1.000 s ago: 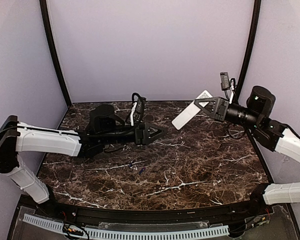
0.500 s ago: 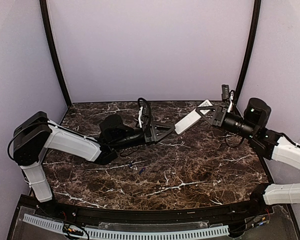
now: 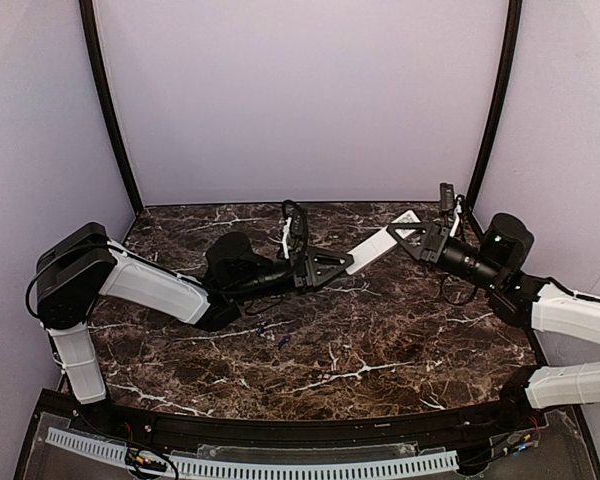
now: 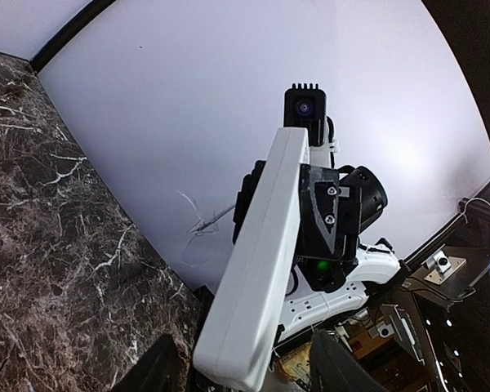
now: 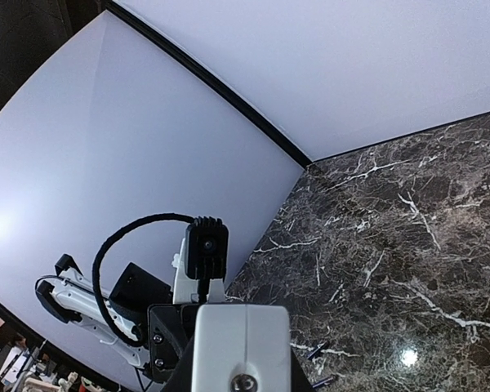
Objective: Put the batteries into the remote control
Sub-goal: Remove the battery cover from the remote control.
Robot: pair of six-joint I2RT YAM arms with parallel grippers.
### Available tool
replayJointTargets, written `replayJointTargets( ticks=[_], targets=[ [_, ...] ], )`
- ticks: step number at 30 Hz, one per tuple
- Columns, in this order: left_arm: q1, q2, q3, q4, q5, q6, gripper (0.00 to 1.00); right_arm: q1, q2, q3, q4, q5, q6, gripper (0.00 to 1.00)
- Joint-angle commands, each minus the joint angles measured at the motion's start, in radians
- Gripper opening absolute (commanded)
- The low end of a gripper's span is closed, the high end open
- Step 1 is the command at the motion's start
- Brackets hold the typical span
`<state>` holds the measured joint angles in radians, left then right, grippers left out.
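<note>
Dark white-veined marble table sits within lilac walls. Above it, slanting in mid-air, is the remote control, a slim plain white bar. The right gripper is clamped on its far end. The left gripper is parted, its fingers straddling the near end with gaps showing. Two tiny dark batteries lie loose on the table below.

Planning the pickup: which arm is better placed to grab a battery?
Left, probably. The right tool is shut on the remote control; the left tool stands open at its free end, nearer the batteries.
</note>
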<state>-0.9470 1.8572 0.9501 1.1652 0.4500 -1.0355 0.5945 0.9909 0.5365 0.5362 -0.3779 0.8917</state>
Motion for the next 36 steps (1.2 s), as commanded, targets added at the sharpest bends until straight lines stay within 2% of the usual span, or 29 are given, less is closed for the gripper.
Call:
replayJointTargets(
  ticks=[1, 18, 29, 36],
  targets=[
    [-0.004, -0.012, 0.014, -0.015, 0.016, 0.014, 0.53, -0.005, 0.034, -0.038, 0.168, -0.034, 0.056, 0.00],
    [-0.013, -0.009, 0.060, -0.141, 0.000, 0.054, 0.39, 0.000, 0.048, -0.050, 0.186, -0.031, 0.059, 0.00],
    [-0.013, -0.001, 0.027, -0.010, 0.042, 0.027, 0.18, -0.002, 0.028, -0.015, 0.133, -0.034, 0.027, 0.00],
    [-0.013, -0.005, 0.027, 0.079, 0.112, 0.031, 0.16, -0.017, 0.012, -0.007, 0.160, -0.066, 0.077, 0.00]
  ],
)
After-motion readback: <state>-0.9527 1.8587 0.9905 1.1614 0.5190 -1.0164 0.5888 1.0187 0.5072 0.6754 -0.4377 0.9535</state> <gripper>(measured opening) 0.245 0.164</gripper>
